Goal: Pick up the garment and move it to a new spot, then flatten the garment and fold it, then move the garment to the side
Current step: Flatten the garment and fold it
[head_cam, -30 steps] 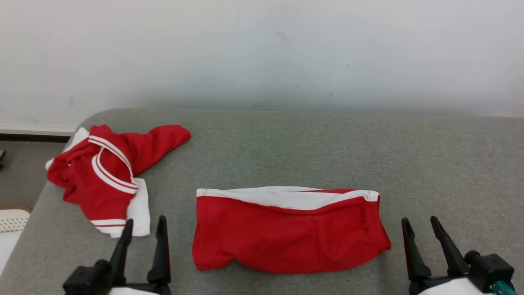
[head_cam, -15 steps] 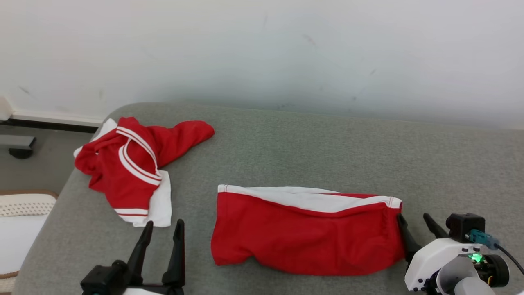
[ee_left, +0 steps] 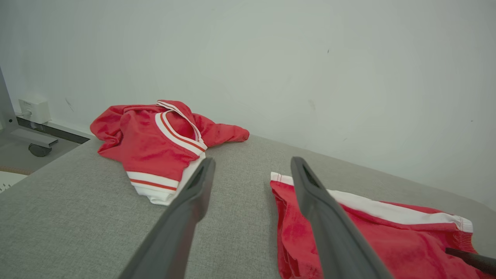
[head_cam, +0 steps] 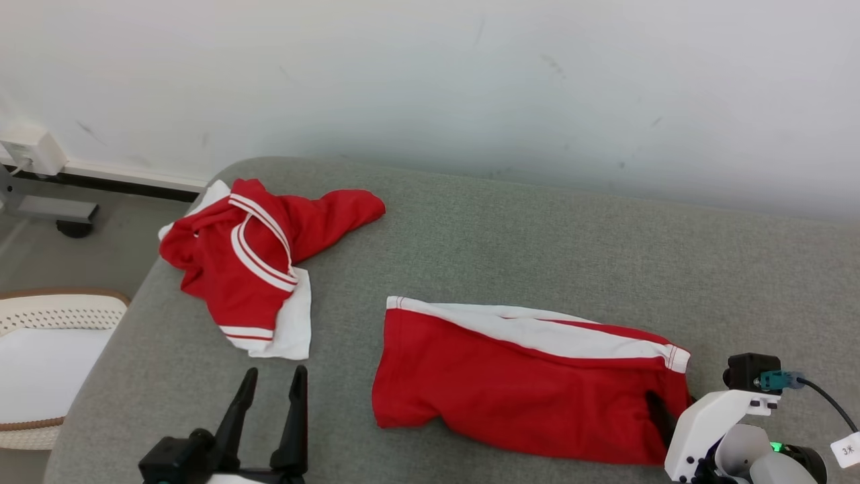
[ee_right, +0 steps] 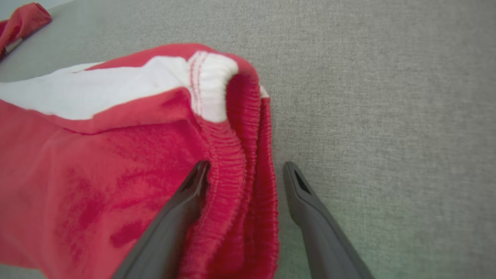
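The garment (head_cam: 524,383), red with a white band along its far edge, lies folded flat on the grey cushion (head_cam: 537,242). My right gripper (head_cam: 665,403) is open at the garment's right end. In the right wrist view the right gripper (ee_right: 246,166) straddles the gathered elastic edge of the garment (ee_right: 97,155), one finger over the red cloth and the other over bare cushion. My left gripper (head_cam: 276,371) stands open near the front edge, left of the garment and holding nothing. In the left wrist view the left gripper (ee_left: 252,160) points between the garment (ee_left: 407,240) and another piece of clothing.
A crumpled red and white garment (head_cam: 255,269) lies at the cushion's far left corner, also seen as a red heap (ee_left: 155,143). A white perforated basket (head_cam: 40,349) stands on the floor beyond the left edge. A pale wall rises behind the cushion.
The camera has swung, shifting the whole picture rightward. My right gripper has moved in from the lower right onto the garment's right end. The left gripper has kept its place.
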Robot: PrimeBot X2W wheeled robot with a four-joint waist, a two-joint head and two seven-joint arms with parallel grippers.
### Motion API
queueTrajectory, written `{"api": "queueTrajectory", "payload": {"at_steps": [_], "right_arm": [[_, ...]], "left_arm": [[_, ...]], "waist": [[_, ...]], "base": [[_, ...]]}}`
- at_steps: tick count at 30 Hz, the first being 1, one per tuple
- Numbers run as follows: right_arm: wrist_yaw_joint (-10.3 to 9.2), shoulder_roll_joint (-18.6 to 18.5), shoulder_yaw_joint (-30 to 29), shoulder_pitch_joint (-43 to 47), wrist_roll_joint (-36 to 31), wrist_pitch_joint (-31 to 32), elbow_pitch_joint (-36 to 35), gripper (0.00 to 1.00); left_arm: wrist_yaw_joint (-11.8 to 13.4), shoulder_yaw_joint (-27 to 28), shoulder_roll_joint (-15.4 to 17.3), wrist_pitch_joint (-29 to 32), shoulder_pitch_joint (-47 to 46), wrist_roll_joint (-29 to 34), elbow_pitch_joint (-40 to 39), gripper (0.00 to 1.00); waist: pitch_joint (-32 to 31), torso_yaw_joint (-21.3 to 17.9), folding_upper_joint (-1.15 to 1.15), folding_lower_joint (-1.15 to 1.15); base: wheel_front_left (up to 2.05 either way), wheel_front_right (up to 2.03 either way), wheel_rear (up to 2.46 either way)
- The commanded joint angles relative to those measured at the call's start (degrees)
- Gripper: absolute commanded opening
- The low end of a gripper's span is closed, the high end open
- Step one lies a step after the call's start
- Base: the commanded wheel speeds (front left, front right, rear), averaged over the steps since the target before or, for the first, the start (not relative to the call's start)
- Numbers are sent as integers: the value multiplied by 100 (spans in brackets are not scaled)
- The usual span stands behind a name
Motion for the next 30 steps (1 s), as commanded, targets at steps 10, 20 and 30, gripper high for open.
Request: {"api": "queueTrajectory", "payload": {"at_steps": [10,20,30], "right_arm": [[-11,-131,388,-184,671,26,-83,0],[-10,-646,220,278,1132,450,-1224,0],[-6,-14,-566,788,3574,1764,-2323,0]], "left_arm": [[-32,48,7,-1,-13,-68,83,100],[-43,4,10,-1,91,-80,103,100],[-79,-212,10,-1,8,-113,204,100]], "waist": [[-53,-39,0,0],[-114,-263,0,0],[-121,-147,0,0]], "base": [[0,0,0],[0,0,0],[0,0,0]]}}
